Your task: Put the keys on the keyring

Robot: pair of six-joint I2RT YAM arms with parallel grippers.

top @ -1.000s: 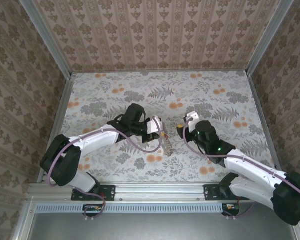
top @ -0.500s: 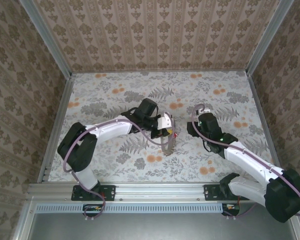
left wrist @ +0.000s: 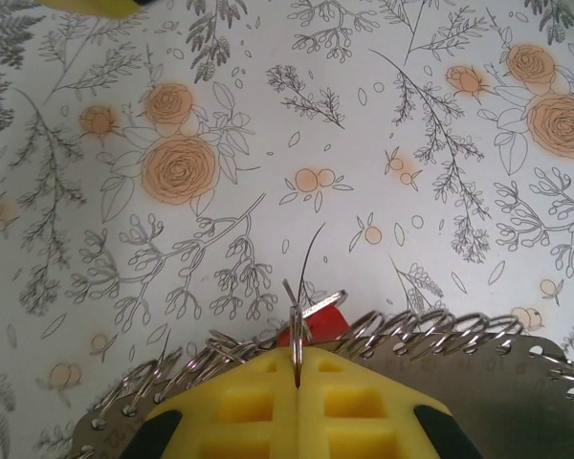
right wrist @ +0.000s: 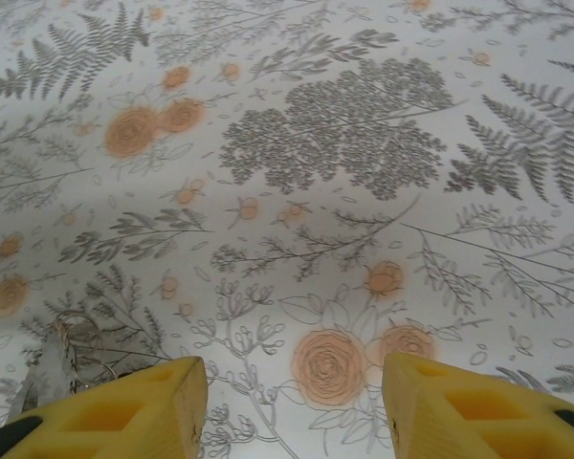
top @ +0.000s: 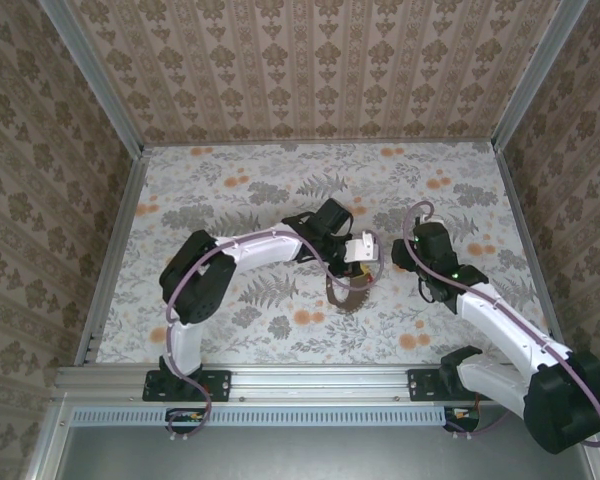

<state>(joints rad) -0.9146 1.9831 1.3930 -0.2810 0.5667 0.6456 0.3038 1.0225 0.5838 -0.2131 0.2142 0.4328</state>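
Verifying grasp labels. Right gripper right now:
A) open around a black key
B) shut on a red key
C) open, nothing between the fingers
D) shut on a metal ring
C: in the right wrist view the right gripper has its yellow fingers wide apart, and between them lies just the bare flowered table.
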